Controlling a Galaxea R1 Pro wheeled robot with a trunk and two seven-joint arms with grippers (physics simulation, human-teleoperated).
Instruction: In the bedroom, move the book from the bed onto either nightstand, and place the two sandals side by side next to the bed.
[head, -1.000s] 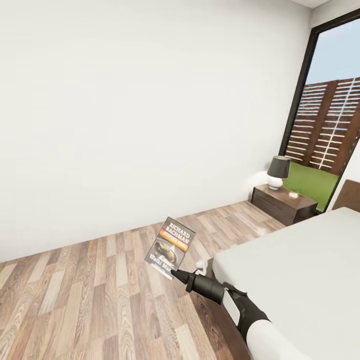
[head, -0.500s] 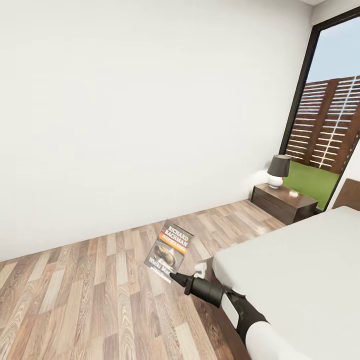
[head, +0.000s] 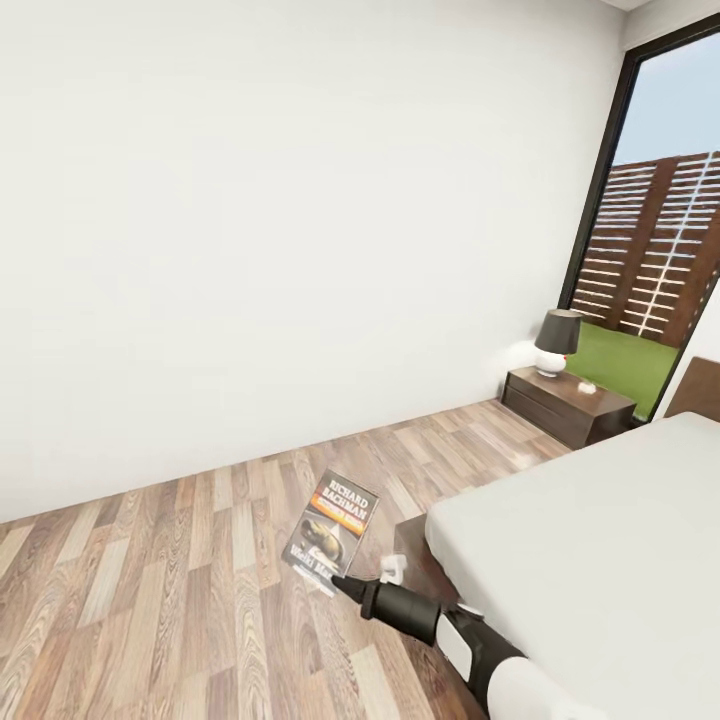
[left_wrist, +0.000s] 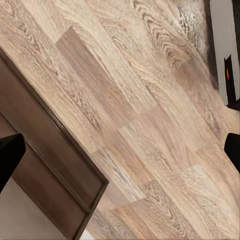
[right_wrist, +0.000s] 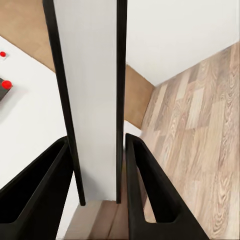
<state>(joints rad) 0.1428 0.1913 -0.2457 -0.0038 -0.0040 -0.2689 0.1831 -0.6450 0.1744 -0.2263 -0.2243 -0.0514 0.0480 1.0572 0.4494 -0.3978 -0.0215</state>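
Clearly right hand is clamped on book's lower edge, w/ thick stiff hardback unlikely to flop; left hand can't tell.

Below my left wrist lies the wood-plank floor, light brown with strong grain and boards running on a slant. A dark-brown wooden edge, I cannot tell of what, crosses one corner as a long straight frame, with a pale surface just beyond it. My two black fingertips show at opposite edges, spread wide apart with bare floor between them. A dark object with a small orange mark sits at the edge.
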